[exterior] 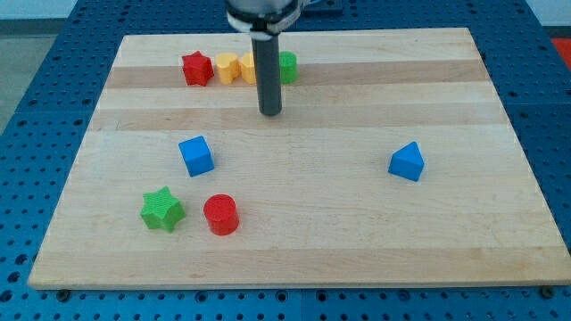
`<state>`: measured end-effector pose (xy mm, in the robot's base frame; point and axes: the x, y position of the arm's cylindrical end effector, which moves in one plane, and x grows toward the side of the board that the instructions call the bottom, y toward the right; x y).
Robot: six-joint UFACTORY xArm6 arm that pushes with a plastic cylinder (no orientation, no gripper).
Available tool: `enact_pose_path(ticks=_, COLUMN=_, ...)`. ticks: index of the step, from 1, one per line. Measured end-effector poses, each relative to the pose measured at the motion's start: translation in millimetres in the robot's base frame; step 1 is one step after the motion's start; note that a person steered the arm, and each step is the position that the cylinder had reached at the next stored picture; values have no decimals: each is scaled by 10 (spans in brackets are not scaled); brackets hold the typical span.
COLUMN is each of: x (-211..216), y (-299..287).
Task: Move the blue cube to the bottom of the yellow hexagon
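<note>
Board (500,241): pale wood, on a blue perforated table (36,53).

Green star (162,209): far down and to the view's left of my tip, near the board's bottom-left corner.

Red star (196,69): up and to the left of my tip, at the left end of a row along the board's top.

Blue cube (196,155): task block. Down and to the view's left of my tip, well apart from it. It sits turned, one vertical edge toward the view's bottom. No long axis can be made out; its sides look equal.

Red cylinder (220,215): upright, below the cube and just right of the green star; lower left of my tip.

Yellow heart (227,68): touching or nearly touching the red star, up and left of my tip.

Yellow hexagon (248,68): next in the row, partly hidden behind the rod; its shape is hard to make out. Just up and left of my tip.

My tip (270,113): end of a plain dark rod, no claw and nothing to spread or pinch. It rests on bare board just below the row, touching no block. Bare board lies between the cube and the space under the hexagon, beside my tip.

Green block (288,66): right end of the row, partly behind the rod; shape unclear. Up and just right of my tip.

Blue triangular block (407,162): far right and lower than my tip, alone.
</note>
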<state>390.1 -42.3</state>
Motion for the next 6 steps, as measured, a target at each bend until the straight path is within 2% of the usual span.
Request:
enact_pose_path(ticks=1, x=447, y=-130)
enact_pose_path(ticks=3, x=932, y=-289)
enact_pose_path(ticks=4, x=1083, y=-529)
enact_pose_path(ticks=6, x=1082, y=-1032)
